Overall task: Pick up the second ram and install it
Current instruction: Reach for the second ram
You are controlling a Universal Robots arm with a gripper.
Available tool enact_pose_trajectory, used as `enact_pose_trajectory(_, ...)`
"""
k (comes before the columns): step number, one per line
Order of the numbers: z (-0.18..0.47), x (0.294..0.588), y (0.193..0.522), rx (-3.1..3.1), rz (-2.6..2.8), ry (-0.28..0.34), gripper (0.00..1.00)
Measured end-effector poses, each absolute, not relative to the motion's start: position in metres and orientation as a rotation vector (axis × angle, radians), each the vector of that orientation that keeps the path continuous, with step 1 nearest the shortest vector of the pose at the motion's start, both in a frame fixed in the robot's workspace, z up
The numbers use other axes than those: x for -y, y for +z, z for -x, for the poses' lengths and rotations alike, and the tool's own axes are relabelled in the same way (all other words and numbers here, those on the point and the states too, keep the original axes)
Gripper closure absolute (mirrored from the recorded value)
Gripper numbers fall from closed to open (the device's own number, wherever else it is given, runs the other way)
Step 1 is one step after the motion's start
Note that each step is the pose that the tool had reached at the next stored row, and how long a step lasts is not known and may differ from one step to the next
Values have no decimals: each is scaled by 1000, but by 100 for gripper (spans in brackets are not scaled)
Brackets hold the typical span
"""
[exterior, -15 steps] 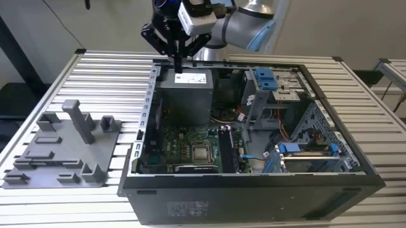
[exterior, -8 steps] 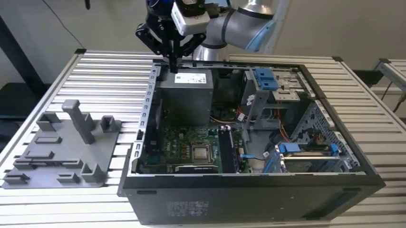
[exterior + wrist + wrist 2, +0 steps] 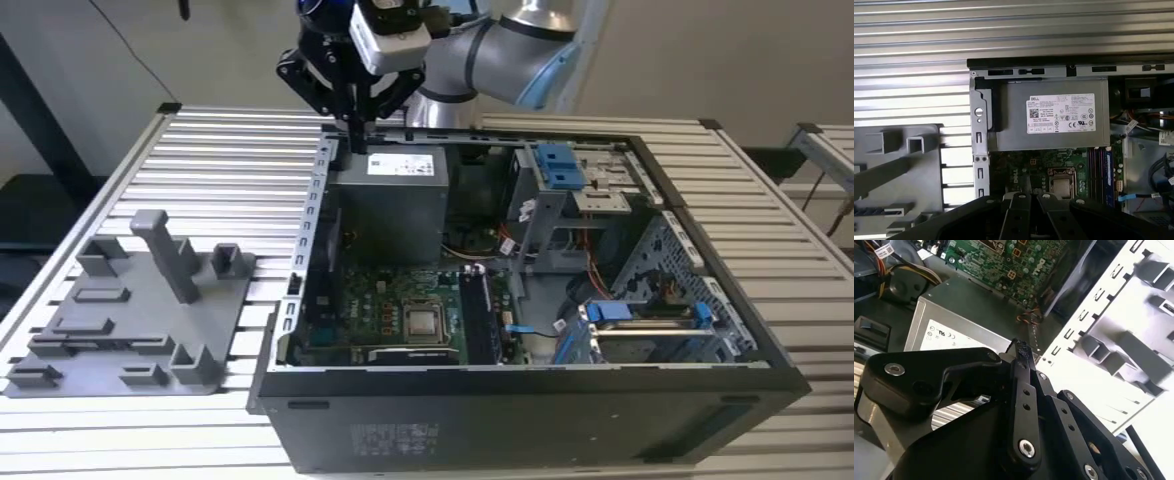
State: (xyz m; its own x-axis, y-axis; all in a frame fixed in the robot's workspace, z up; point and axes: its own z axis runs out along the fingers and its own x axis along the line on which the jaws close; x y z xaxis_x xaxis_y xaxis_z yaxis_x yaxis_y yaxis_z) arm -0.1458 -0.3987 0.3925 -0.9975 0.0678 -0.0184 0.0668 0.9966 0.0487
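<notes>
- Tool [image 3: 358, 143] hangs over the power supply [image 3: 400, 195] in the open computer case [image 3: 534, 420], its fingers [image 3: 1022, 385] pressed together with nothing seen between them.
- A ram stick [image 3: 1109, 170] stands in a motherboard [image 3: 1019, 167] slot; I cannot tell whether it is the second one.

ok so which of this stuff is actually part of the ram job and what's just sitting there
part of the job:
gripper, above the rear edge of the case
memory slots on the motherboard

just sitting there:
power supply
cpu
drive cage with blue clips
grey fixture beside the case
slatted table
</notes>
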Motion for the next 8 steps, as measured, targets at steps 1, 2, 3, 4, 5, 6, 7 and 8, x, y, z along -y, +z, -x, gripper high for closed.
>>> enact_pose_trajectory(1, 146, 399, 393, -3119, -105, 75, 89)
enact_pose_trajectory(2, 147, 399, 392, -3119, -104, 75, 89)
enact_pose_trajectory(3, 147, 399, 392, -3119, -104, 75, 89)
enact_pose_trajectory(4, 148, 399, 393, -3119, -103, 75, 89)
enact_pose_trajectory(5, 148, 399, 392, -3119, -103, 75, 89)
enact_pose_trajectory(6, 149, 399, 393, -3119, -103, 75, 89)
enact_pose_trajectory(7, 150, 399, 393, -3119, -102, 75, 89)
enact_pose_trajectory(8, 151, 399, 392, -3119, -102, 75, 89)
